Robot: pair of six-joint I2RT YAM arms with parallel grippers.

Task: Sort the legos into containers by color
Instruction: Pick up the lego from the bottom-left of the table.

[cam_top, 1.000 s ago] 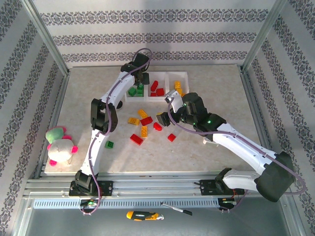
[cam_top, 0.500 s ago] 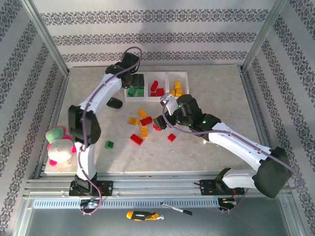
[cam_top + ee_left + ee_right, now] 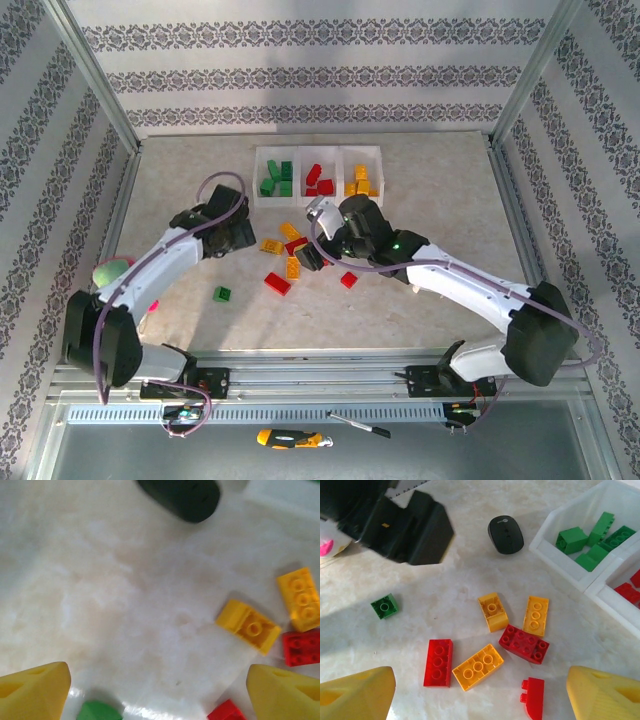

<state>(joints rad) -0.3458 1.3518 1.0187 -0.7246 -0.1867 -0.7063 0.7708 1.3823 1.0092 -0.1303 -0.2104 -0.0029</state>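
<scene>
Two robot arms work a pale marbled bench where the legos, small studded bricks in red, yellow-orange and green, lie partly sorted. At 12 o'clock on the bench stands the white translucent tray, three low-walled square compartments in a row. Green bricks fill the left one, red bricks the middle and yellow-orange bricks the right. Loose pieces lie scattered near the bench's centre, at 6 o'clock from the tray. The right wrist view shows three yellow-orange bricks and three red ones close together, none stacked. A single green brick sits apart at 9 o'clock from them. A black oval mouse rests near the tray's green end. The left arm reaches in from 8 o'clock; the left arm's jaws stand wide open and hold nothing, their yellow fingertips apart above bare bench, the mouse at 12 o'clock in that view. The right arm reaches in from 4 o'clock; the right arm's jaws are likewise spread wide and empty, their fingertips framing the loose cluster below. A plush toy sits at the bench's 9 o'clock edge, partly hidden by the left arm.
</scene>
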